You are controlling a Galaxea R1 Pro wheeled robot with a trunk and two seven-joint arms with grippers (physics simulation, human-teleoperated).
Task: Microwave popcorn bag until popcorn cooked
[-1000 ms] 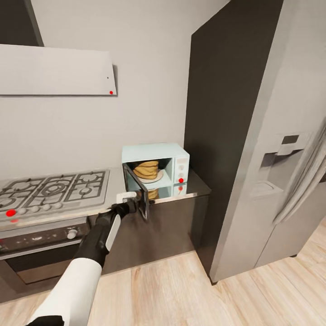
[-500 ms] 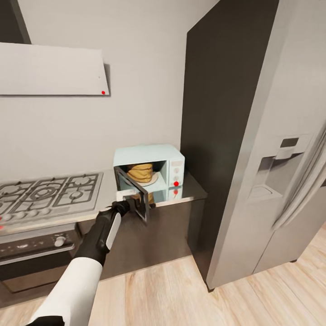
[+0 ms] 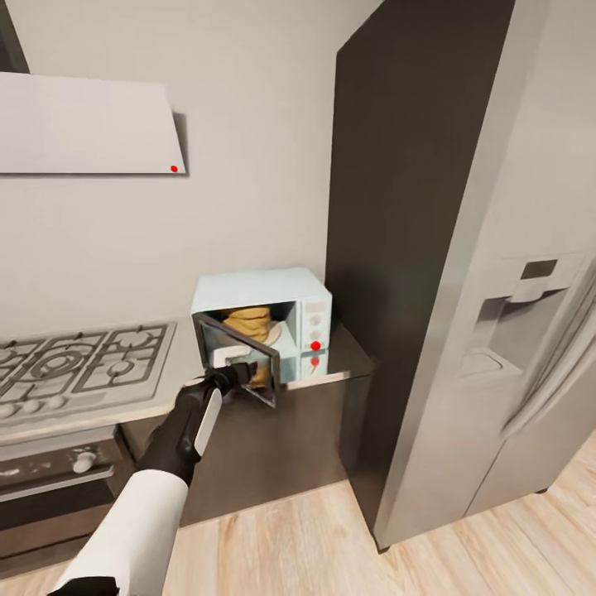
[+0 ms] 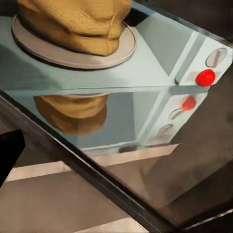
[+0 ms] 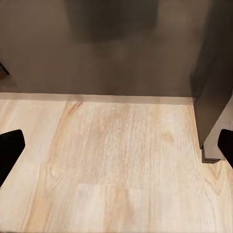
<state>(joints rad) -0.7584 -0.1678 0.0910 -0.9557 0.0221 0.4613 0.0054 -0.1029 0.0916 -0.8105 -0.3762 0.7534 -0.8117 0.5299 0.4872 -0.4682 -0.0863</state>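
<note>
Popcorn bag point(image 3: 251, 321) sits on the plate point(image 4: 73, 48) inside the microwave point(image 3: 263, 319). Left gripper point(image 3: 241, 374) is at the half-open door point(image 3: 240, 364), grip unclear; right gripper point(image 5: 116, 145) spread, empty. Shutting and heating remain.

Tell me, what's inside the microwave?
Inside the microwave the tan popcorn bag sits on a round plate. Its half-open door covers the bag's lower part; the bag's contents stay hidden.
</note>
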